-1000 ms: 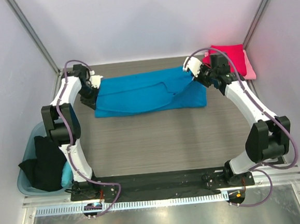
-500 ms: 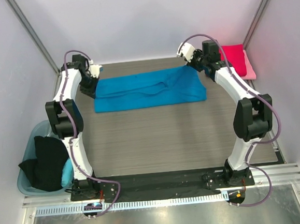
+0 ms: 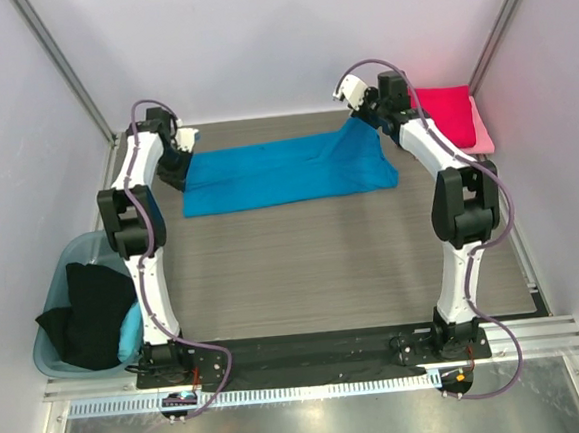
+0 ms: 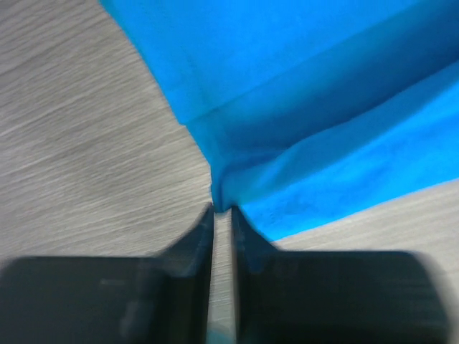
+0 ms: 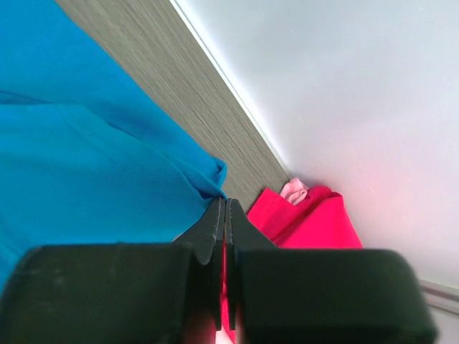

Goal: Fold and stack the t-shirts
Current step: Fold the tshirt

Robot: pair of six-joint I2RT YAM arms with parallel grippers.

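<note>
I got bright, even overhead light with faint shadows, though my left wrist view smeared the blue t-shirt [image 4: 308, 93] and table [image 4: 79, 143].

Bright blue t-shirt [image 3: 286, 172] takes centre stage: one solid colour, no print, a deeper blue in its creases. Beneath it, the table [image 3: 323, 264] shows grey-brown wood grain in fine streaks. Far right corner: a plain crimson t-shirt [image 3: 443, 104], with a pale pink t-shirt [image 3: 483, 133] peeking out beside it. Down on the left, a black t-shirt [image 3: 87, 318] and a translucent teal tub [image 3: 56, 285]. Left arm [image 3: 131, 174] and right arm [image 3: 419, 146]: white with black joints. Left gripper [image 4: 222, 211] and right gripper [image 5: 224, 204]: both matt black. The walls [image 3: 255, 39] are a pale lilac-white.
</note>
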